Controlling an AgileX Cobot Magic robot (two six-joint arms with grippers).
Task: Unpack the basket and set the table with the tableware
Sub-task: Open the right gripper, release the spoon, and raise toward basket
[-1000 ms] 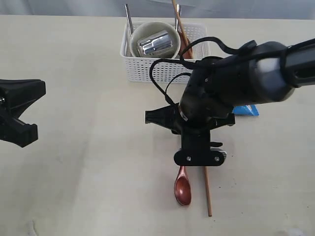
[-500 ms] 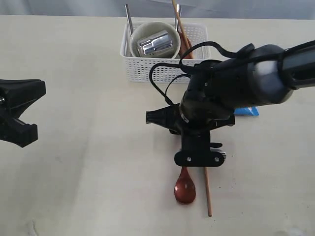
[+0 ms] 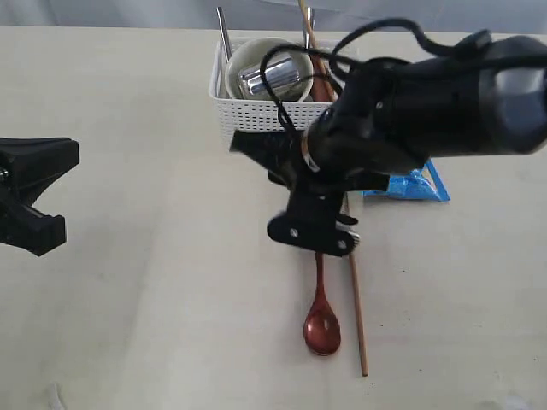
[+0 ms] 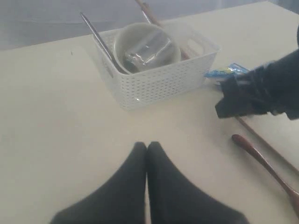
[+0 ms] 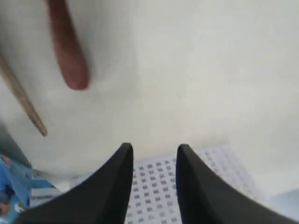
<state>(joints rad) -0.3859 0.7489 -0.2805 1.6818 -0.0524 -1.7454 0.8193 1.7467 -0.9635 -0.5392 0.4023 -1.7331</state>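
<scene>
The white basket (image 3: 248, 120) stands at the back of the table (image 3: 154, 325). It holds a cream bowl (image 3: 248, 60) with a steel cup (image 3: 272, 75) in it, steel handles (image 3: 223, 34) and a chopstick (image 3: 308, 34). A reddish-brown wooden spoon (image 3: 321, 316) and a second chopstick (image 3: 355, 299) lie side by side on the table in front. My right gripper (image 3: 313, 237) hovers above the spoon's handle end; it is open and empty (image 5: 154, 149), with the spoon (image 5: 67, 51) beyond its tips. My left gripper (image 4: 147, 145) is shut and empty, over bare table at the left.
A blue chip bag (image 3: 410, 185) lies on the table right of the basket, partly under the right arm. The right arm's bulk covers the basket's right front corner. The left arm (image 3: 34, 192) sits at the left edge of the exterior view.
My right gripper has opened off the spoon, risen and drawn back toward the basket. The spoon now lies flat with its handle uncovered. The left arm has not moved.
</scene>
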